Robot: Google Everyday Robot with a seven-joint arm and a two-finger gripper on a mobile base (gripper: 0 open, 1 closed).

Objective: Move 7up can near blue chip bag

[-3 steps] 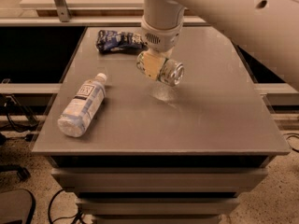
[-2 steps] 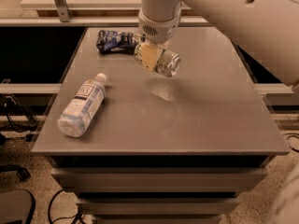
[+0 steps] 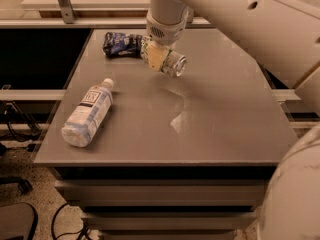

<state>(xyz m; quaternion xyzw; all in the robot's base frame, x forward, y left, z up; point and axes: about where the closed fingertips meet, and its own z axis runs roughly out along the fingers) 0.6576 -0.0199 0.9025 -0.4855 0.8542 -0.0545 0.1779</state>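
My gripper (image 3: pixel 161 59) hangs from the white arm over the far middle of the grey table (image 3: pixel 220 129). It is shut on the 7up can (image 3: pixel 172 64), which lies sideways in its fingers with its shiny round end facing front right, lifted above the tabletop. The blue chip bag (image 3: pixel 121 44) lies wrinkled at the table's far left, just left of the gripper and close to the can.
A clear plastic water bottle (image 3: pixel 89 113) with a white cap lies on its side at the front left of the table. The robot's white arm (image 3: pixel 260 29) spans the upper right. Cables (image 3: pixel 20 129) and the floor lie left of the table.
The gripper has carried the can toward the far left, closer to the blue chip bag. The bottle and bag have not moved.
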